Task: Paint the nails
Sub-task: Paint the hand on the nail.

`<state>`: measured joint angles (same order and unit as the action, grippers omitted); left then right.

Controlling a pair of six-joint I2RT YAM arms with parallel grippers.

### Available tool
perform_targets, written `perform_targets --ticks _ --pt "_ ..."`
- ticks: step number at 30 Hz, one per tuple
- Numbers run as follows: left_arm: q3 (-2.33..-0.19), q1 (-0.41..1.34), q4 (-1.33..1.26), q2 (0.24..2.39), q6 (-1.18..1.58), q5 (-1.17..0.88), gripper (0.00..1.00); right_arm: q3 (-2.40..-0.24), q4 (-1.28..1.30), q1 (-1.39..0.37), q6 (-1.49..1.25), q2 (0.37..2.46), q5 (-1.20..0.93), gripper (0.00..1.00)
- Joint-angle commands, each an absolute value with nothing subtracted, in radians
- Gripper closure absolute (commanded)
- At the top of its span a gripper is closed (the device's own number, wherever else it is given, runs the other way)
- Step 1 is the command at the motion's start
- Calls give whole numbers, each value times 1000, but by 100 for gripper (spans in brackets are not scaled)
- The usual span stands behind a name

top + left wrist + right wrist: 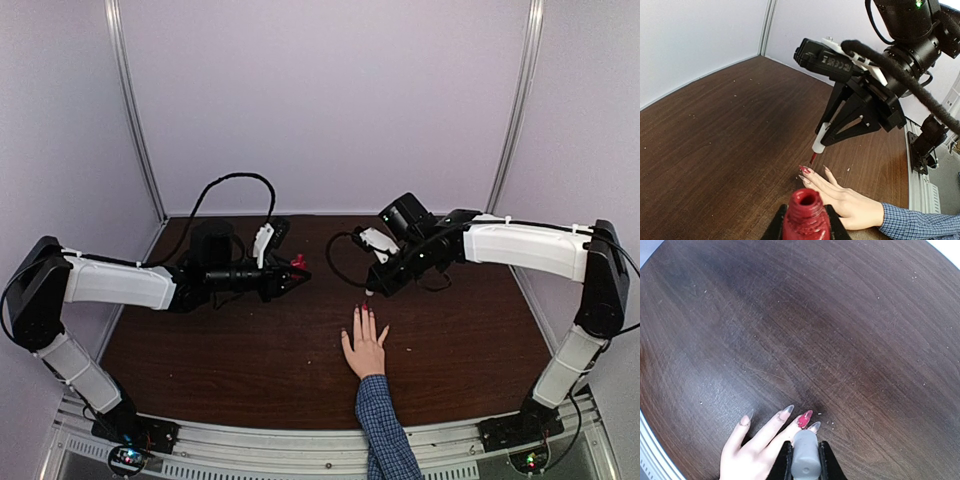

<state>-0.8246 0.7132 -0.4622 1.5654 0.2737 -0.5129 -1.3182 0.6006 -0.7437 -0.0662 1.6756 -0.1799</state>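
White-capped brush (818, 145) sits clenched in the right tool (826, 141) above the nails (804, 418), left tool (805, 225) grasping the open bottle (806, 216).

A robot test cell in a lab is shown rather than a home or a shop. A dark wooden table (250, 350) is enclosed on the left, right and far sides by plain pale walls (320, 100) joined with metal corner strips (135, 110). Two arms are bolted to an aluminium rail (300, 445) along the near edge, where small lit circuit boards (127, 458) are seen. Loose black cables (235, 182) are draped over the arms.
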Motion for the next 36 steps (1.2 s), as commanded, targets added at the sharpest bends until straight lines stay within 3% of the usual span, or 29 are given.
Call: perform_targets --ticks 1,36 --pt "-838 707 -501 1559 257 -518 100 -1349 627 -746 -47 1687 -205 100" --pt "-829 707 -518 1562 262 -519 100 -1339 582 -747 -57 1724 -180 100"
